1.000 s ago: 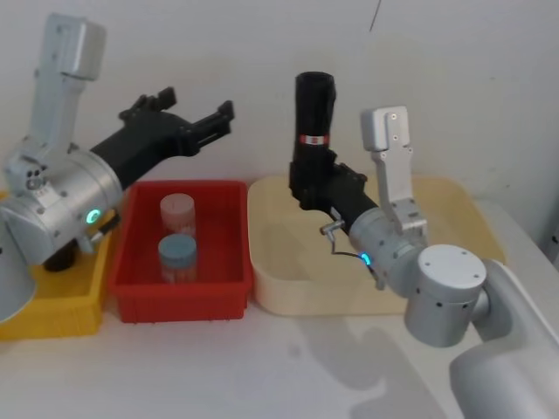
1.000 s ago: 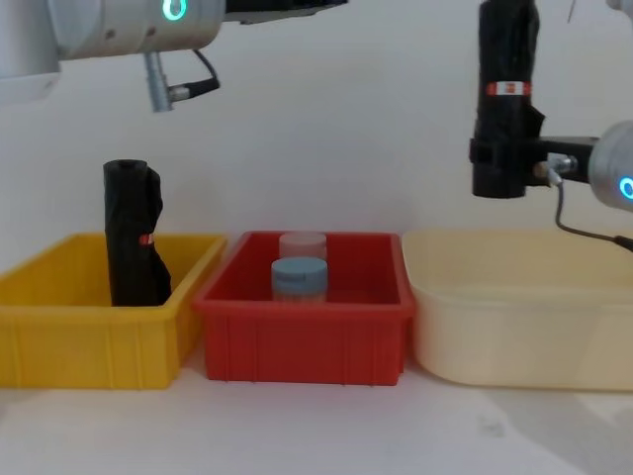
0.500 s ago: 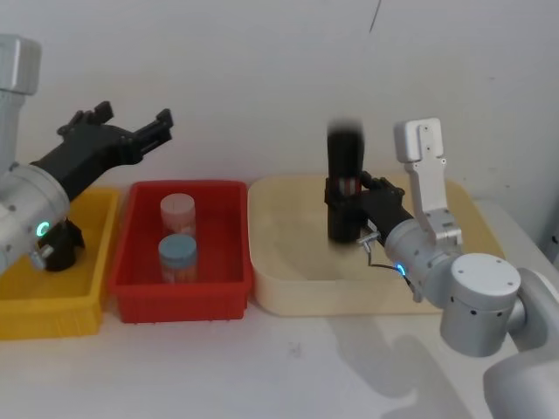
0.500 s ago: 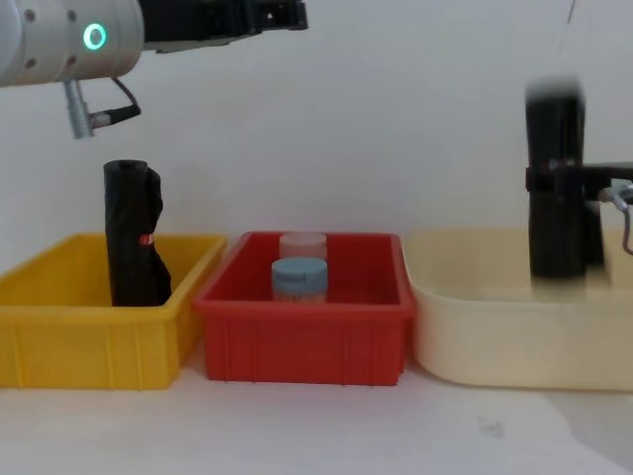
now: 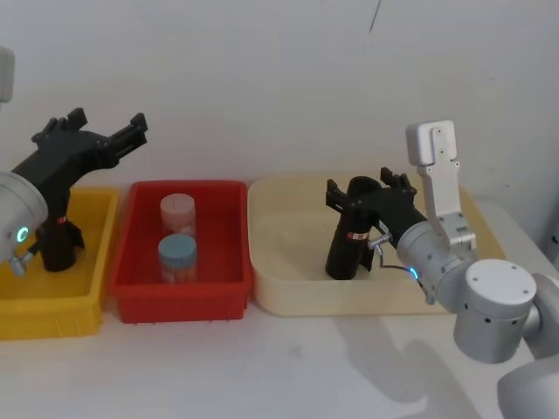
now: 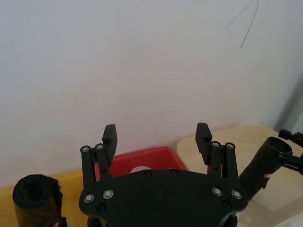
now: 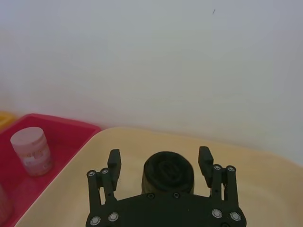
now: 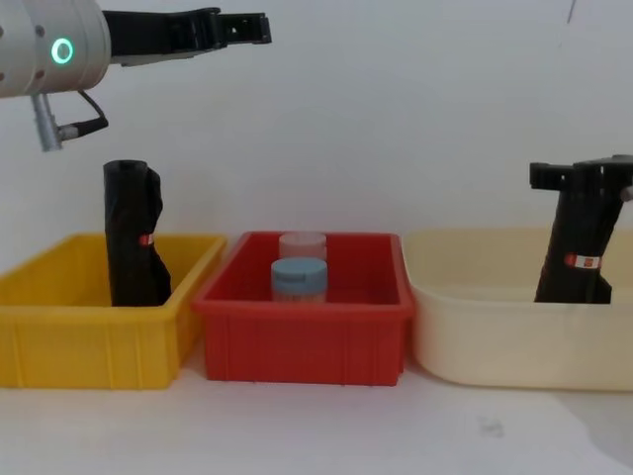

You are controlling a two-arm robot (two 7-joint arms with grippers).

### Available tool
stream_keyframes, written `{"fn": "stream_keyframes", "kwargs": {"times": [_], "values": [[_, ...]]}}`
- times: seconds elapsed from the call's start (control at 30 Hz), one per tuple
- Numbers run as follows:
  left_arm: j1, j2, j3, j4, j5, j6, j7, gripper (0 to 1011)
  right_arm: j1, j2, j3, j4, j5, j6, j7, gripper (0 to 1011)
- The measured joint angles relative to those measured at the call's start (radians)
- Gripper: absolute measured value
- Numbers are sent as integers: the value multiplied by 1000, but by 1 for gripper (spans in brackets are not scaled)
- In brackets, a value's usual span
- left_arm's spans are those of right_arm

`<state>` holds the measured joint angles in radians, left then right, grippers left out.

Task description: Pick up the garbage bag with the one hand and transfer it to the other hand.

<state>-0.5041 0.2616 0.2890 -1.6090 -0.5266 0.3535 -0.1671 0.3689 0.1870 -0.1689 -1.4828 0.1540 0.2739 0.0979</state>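
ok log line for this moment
garbage bag: leaning in cream bin | right gripper: open around its top | left gripper: open, raised, empty

- The head view looks forward and down from above: yellow tray (image 5: 52, 319) at lower left, red tray (image 5: 179, 301) at centre, cream tray (image 5: 297, 297) right of centre, white wall (image 5: 262, 70) across the upper half.
- The chest view faces the same three trays level and close, from low in front, seeing their front walls.
- The left wrist view looks out over the left gripper (image 6: 157, 135) toward the wall from high up, sharing the red and cream trays.
- The right wrist view sits close over the cream tray, behind the right gripper (image 7: 159, 161), sharing a jar (image 7: 31, 151) with the head view.
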Motion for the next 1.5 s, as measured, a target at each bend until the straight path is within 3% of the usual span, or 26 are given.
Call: {"fn": "stream_keyframes", "kwargs": {"times": [0.47, 0.77, 1.1, 1.5], "values": [[5, 5, -8, 2, -2, -2, 8, 1001, -7, 13, 9, -70, -15, -58, 27, 1004], [7, 6, -10, 2, -2, -2, 10, 1001, -7, 31, 0, -126, -1, -66, 87, 1004], [7, 7, -11, 2, -2, -2, 11, 1001, -4, 49, -40, -170, 35, -19, 170, 1004], [8, 8, -12, 2, -2, -2, 12, 1001, 51, 34, -143, -158, 64, 81, 261, 1004]]}}
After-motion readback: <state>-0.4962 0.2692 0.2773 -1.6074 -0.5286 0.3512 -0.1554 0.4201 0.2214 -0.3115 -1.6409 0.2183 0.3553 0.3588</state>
